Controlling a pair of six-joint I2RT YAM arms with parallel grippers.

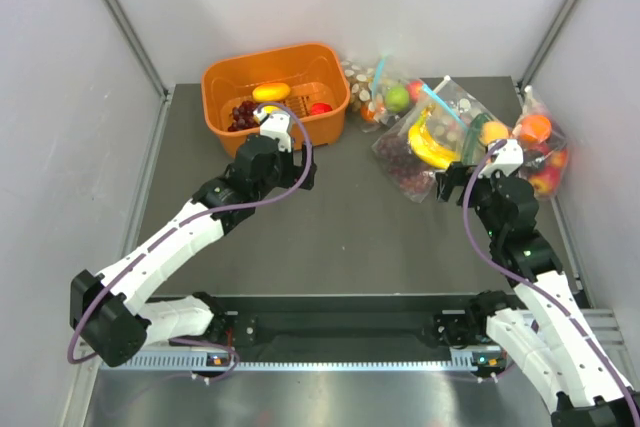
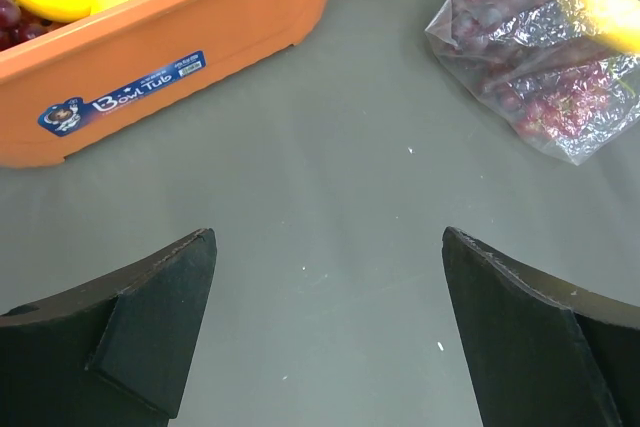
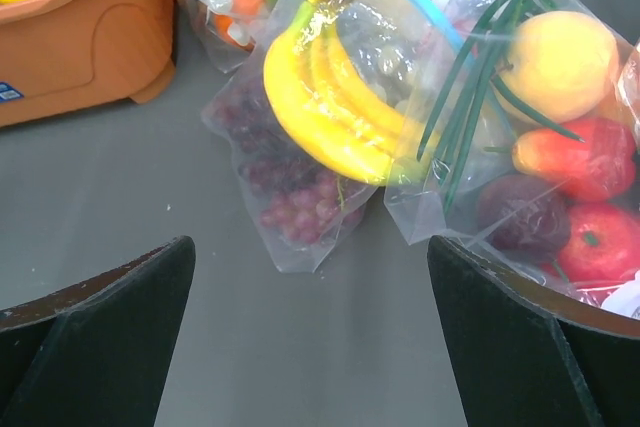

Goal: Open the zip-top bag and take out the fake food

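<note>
The clear zip-top bag (image 1: pixel 425 142) lies at the back right of the table, its blue zip strip (image 1: pixel 435 102) at the far end. Yellow bananas (image 1: pixel 430 142) and dark purple grapes (image 1: pixel 405 169) are inside it. In the right wrist view the bag (image 3: pixel 300 217) lies just ahead, with the bananas (image 3: pixel 330 97) over the grapes (image 3: pixel 290 187). My right gripper (image 3: pixel 310 247) is open and empty, a little short of the bag's near corner; it also shows in the top view (image 1: pixel 478 165). My left gripper (image 2: pixel 330 247) is open and empty above bare table, beside the basket; the bag (image 2: pixel 540 57) is far right.
An orange basket (image 1: pixel 275 97) with a yellow fruit, grapes and a red fruit stands at the back left. A clear dotted bag (image 1: pixel 370 82) lies behind the zip-top bag. A bag of round fruits (image 1: pixel 540 147) lies against the right wall, partly overlapping the zip-top bag (image 3: pixel 560 147).
</note>
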